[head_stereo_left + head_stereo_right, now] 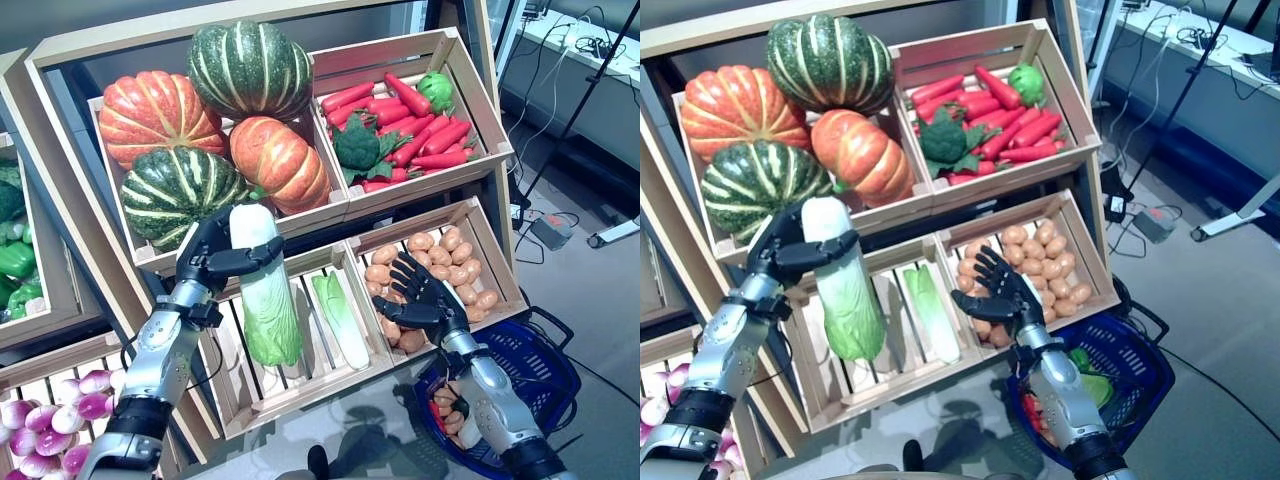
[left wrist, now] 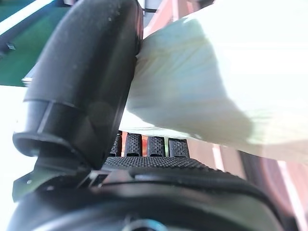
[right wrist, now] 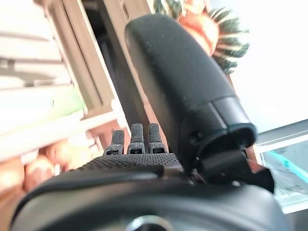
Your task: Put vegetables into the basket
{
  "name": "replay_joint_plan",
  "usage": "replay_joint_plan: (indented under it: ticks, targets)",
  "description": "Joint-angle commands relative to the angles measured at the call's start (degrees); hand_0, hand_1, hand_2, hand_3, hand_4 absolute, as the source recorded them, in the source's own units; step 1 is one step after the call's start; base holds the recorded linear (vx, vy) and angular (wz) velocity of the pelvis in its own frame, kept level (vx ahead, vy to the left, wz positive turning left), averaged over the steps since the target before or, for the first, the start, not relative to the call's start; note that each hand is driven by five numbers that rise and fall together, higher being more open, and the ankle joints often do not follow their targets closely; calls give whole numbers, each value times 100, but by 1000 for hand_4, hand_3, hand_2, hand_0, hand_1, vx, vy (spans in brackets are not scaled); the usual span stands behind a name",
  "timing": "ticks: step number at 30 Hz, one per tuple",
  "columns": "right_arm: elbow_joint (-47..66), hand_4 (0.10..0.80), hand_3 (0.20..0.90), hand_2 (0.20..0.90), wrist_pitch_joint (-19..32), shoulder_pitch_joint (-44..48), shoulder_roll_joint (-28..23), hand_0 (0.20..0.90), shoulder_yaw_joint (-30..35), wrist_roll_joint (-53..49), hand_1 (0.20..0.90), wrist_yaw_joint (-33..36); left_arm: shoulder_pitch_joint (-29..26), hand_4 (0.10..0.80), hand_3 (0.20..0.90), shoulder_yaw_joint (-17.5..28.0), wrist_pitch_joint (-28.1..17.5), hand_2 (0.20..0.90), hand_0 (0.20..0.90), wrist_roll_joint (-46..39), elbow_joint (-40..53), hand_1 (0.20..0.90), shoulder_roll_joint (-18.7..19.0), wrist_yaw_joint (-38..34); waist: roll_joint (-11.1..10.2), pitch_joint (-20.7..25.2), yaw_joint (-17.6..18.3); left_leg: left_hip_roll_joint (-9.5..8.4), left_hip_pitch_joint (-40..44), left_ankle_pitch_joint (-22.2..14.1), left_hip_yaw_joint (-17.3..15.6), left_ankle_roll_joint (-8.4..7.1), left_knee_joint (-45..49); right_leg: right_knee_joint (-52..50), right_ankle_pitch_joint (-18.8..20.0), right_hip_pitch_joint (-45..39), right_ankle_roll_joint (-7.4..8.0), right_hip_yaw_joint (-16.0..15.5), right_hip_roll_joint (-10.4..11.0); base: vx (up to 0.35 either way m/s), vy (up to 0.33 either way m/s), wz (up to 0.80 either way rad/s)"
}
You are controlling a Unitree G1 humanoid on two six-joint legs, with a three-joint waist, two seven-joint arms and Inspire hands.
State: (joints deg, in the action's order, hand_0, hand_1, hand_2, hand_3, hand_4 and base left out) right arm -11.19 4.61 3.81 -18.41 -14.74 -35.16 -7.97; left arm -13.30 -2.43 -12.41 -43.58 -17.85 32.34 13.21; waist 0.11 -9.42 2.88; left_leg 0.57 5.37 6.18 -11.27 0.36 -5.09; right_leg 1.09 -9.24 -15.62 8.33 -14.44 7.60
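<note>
My left hand (image 1: 215, 250) is shut on the white stem end of a napa cabbage (image 1: 265, 290), holding it upright above the lower middle crate (image 1: 300, 385); the left wrist view shows the thumb (image 2: 86, 82) pressed against the pale cabbage (image 2: 202, 82). A second, slimmer cabbage (image 1: 340, 320) lies in that crate. My right hand (image 1: 425, 295) hovers open, fingers spread, over the potato crate (image 1: 430, 270). The blue basket (image 1: 545, 375) sits on the floor at the lower right, behind my right forearm, with some vegetables inside.
The upper shelf carries several pumpkins (image 1: 220, 120) and a crate of red carrots, broccoli and a green pepper (image 1: 400, 115). Purple-white radishes (image 1: 50, 420) fill a crate at the lower left. Green peppers (image 1: 15, 260) show at the far left. Cables and a stand lie on the floor to the right.
</note>
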Motion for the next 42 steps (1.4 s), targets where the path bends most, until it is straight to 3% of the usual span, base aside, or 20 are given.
replay_joint_plan:
  ticks: [1,9,25,42]
  targets:
    - [683,800,900,900,-59,420,72,900,-146,-645,900,-581,-1008,400,300,151,-1024,300,300,-345,201,300,-61,131,218,486,99,-151,666,-1246,-131,-52,9,152,341,390,-493,-92,-351,47,-75,-1]
    - [784,800,900,900,-673,714,282,900,-578,-1084,900,-508,-1334,400,300,-283,-1176,300,300,-85,407,300,-271,-156,127,604,110,-114,819,-1284,-143,-57,9,334,373,196,-546,25,-462,49,-60,-3]
    - [1167,800,900,900,-765,1141,515,900,-1163,-1198,900,-524,-1626,400,300,-945,-1156,300,300,-107,372,300,-786,-257,45,587,130,-73,939,-1274,-194,-65,9,391,413,111,-564,197,-541,9,-35,-5]
    - [1017,800,900,900,-772,1279,731,900,-1273,-1118,900,-40,-1138,400,300,-1337,-861,300,300,-837,893,300,-1640,351,-108,568,-10,-94,1016,-1339,-57,-32,9,391,398,30,-544,172,-539,0,0,0]
